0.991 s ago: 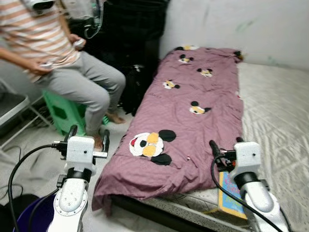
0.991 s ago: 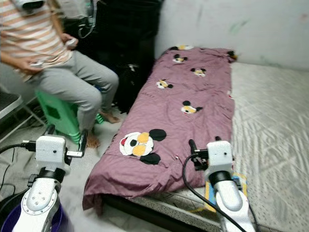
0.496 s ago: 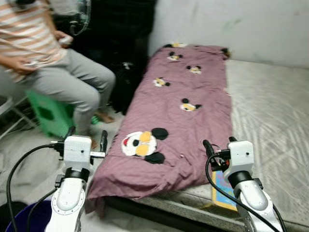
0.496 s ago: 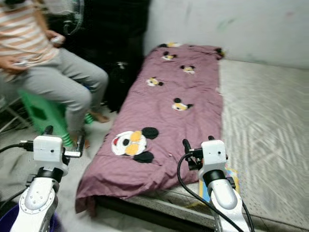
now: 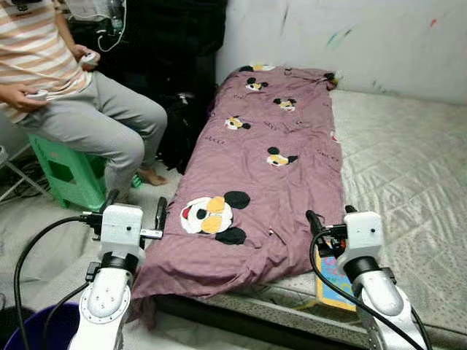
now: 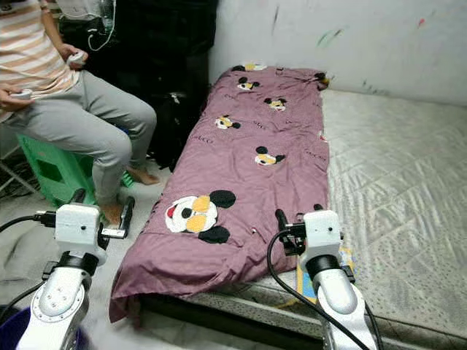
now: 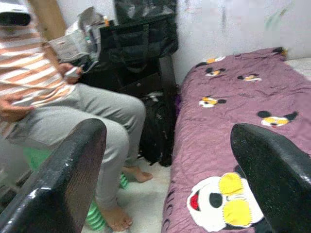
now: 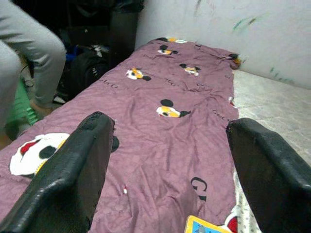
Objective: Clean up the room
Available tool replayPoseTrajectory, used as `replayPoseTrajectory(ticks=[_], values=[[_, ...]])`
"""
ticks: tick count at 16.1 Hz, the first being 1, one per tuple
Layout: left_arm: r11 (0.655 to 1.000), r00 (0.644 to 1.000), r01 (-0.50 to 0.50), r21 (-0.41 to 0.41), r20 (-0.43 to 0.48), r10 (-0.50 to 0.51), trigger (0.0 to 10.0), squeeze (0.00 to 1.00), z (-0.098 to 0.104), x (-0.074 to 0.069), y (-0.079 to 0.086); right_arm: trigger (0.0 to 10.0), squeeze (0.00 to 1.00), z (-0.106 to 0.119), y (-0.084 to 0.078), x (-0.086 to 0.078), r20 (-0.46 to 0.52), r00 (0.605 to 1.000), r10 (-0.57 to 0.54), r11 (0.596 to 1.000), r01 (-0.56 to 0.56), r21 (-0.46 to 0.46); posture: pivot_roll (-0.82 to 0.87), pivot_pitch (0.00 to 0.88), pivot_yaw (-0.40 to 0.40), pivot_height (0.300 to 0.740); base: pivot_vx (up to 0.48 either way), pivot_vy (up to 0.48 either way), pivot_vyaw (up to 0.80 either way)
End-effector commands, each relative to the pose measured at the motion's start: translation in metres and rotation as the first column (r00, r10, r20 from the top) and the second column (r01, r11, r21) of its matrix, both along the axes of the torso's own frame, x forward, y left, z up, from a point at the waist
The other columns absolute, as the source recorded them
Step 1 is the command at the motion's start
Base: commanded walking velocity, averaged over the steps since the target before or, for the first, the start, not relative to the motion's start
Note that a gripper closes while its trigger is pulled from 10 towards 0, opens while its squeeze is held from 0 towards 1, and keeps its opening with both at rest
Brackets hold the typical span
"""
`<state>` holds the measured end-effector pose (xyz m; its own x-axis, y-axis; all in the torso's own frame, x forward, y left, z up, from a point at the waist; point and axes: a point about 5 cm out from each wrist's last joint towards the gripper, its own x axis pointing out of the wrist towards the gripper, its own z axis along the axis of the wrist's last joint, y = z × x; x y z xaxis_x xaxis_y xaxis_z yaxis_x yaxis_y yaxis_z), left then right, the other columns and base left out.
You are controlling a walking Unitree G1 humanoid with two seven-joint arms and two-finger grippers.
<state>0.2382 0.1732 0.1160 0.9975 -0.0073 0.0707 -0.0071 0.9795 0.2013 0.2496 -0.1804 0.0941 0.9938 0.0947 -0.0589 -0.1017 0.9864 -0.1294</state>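
Even indoor light, sharp, soft shadows

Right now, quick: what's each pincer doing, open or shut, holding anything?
Left pincer: open, holding nothing, beside the purple blanket edge.
Right pincer: open, holding nothing, over the blanket's near corner.

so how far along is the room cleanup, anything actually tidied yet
Nothing looks tidied yet. The purple cartoon-mouse blanket lies spread along one side of the mattress, its corner drooping off the foot end. A colourful book sits at the mattress edge. Both the left end effector and right end effector are open and hold nothing. Left: blanket and book. A person sits on a green stool beside the bed.
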Motion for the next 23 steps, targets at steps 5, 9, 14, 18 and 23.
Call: replayPoseTrajectory(ticks=[5, 9, 14, 18, 23], values=[[0.999, 1.000, 0.031, -0.013, 0.007, -0.031, 10.0, 0.00, 0.0015, 0.0010, -0.0021, 10.0, 0.00, 0.0001, -0.0025, 0.0001, 0.002, 1.000, -0.008, 1.000, 0.008, 0.001, -0.12, 0.000, -0.001, 0.740, 0.345, 0.000, -0.44], [1.000, 1.000, 0.030, -0.010, 0.008, -0.030, 10.0, 0.00, 0.0012, 0.0015, -0.0018, 10.0, 0.00, -0.0001, -0.0030, -0.0001, 0.003, 1.000, -0.011, 1.000, 0.011, -0.003, -0.12, 0.000, -0.002, 0.740, 0.155, 0.000, 0.00], [1.000, 1.000, 0.029, 0.005, 0.008, -0.029, 10.0, 0.00, 0.0015, 0.0021, -0.0018, 10.0, 0.00, -0.0011, -0.0029, 0.0002, -0.002, 1.000, -0.011, 1.000, 0.011, 0.000, -0.12, 0.000, -0.002, 0.740, 0.000, 0.000, -0.24], [1.000, 1.000, 0.030, 0.002, 0.006, -0.030, 10.0, 0.00, 0.0009, 0.0026, -0.0027, 10.0, 0.00, -0.0013, -0.0035, 0.0004, 0.002, 1.000, -0.011, 1.000, 0.011, -0.002, -0.12, 0.000, -0.003, 0.740, 0.000, -0.271, -0.33], [1.000, 1.000, 0.028, -0.007, 0.004, -0.028, 10.0, 0.00, 0.0004, 0.0025, -0.0032, 10.0, 0.00, -0.0013, -0.0038, 0.0005, 0.001, 1.000, -0.006, 1.000, 0.006, -0.007, -0.12, 0.000, -0.007, 0.740, 0.000, -0.363, 0.00]])
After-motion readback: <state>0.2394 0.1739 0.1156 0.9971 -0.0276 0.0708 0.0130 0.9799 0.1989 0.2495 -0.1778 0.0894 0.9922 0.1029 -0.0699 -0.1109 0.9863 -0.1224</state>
